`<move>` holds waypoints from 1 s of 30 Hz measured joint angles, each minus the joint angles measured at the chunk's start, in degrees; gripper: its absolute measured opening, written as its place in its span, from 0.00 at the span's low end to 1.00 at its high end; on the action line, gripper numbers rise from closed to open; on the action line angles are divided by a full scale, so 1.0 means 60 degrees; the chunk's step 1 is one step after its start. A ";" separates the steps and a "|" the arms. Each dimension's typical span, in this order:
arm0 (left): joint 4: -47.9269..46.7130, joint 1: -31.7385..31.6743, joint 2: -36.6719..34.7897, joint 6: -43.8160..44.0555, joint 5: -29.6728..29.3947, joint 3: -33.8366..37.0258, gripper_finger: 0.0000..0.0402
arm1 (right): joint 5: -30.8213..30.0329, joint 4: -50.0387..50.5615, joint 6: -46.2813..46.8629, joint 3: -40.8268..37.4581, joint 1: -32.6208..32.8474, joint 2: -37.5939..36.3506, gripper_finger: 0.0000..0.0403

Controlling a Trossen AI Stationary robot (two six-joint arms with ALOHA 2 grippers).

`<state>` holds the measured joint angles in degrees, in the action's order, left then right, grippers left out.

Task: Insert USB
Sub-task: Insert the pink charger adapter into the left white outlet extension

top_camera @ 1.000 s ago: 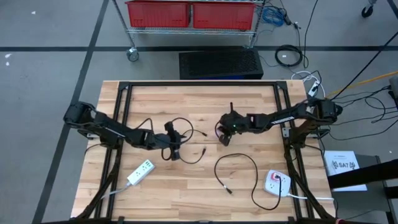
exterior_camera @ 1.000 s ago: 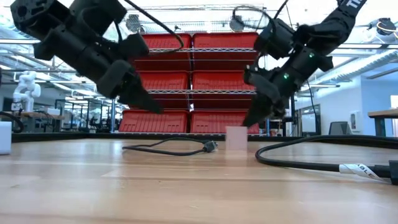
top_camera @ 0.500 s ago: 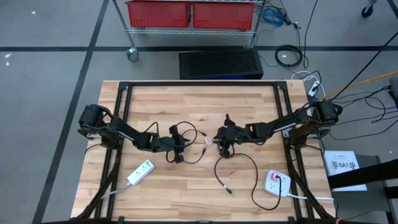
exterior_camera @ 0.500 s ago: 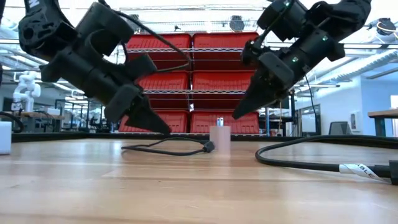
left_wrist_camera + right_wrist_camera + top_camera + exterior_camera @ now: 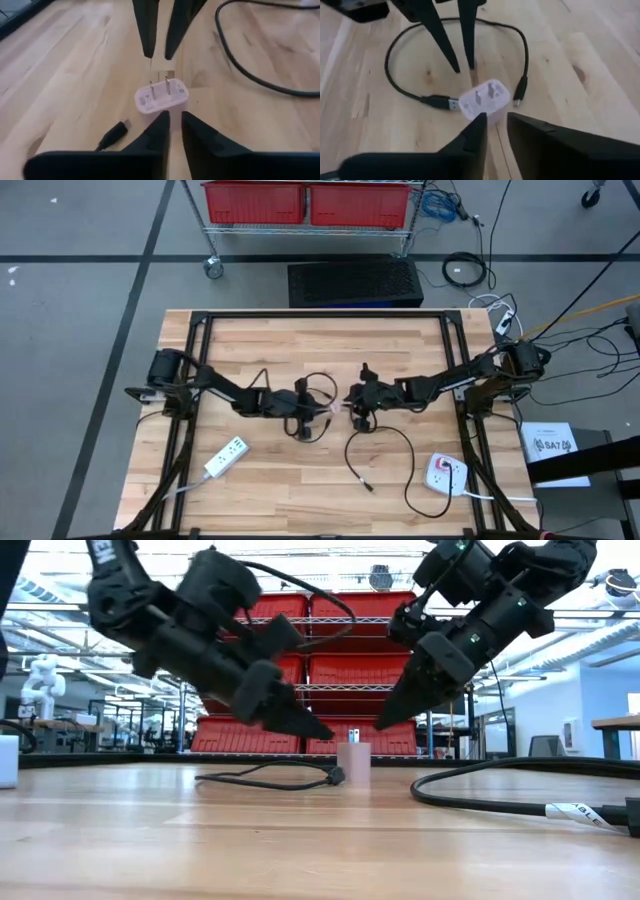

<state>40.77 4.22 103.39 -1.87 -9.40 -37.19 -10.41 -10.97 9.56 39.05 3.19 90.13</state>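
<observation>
I find the left hand point(image 5: 318, 412) and right hand point(image 5: 350, 408) both slightly spread, flanking the free-standing charger point(image 5: 334, 409); USB plug point(image 5: 451, 104) beside it.

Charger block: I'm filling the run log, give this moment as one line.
charger: on table, prongs up | left gripper: open beside it | right gripper: open opposite | cable: unplugged

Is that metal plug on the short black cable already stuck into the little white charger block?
Apart. In the right wrist view, the cable's silver USB plug lies beside the white wall charger, tip near its side, not inserted.
</observation>
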 joint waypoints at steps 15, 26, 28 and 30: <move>-0.0784 -0.0456 0.0722 -0.0584 0.0538 -0.1733 0.02 | 0.0010 -0.0107 0.0900 -0.0013 -0.0207 0.1494 0.00; -0.1071 -0.0648 0.0718 -0.0517 0.0782 -0.1781 0.02 | 0.1243 -0.2300 0.0976 -0.0007 -0.0134 0.2113 0.00; -0.1083 -0.0648 0.0718 -0.0513 0.0786 -0.1781 0.02 | 0.1304 -0.2316 0.1005 -0.0007 -0.0143 0.2113 0.00; -0.1093 -0.0648 0.0718 -0.0513 0.0792 -0.1781 0.02 | 0.1300 -0.1987 0.1125 -0.0004 -0.0139 0.2078 0.00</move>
<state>34.22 0.34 107.70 -4.95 -4.65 -47.88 -2.61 -22.90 16.32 39.03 2.35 102.60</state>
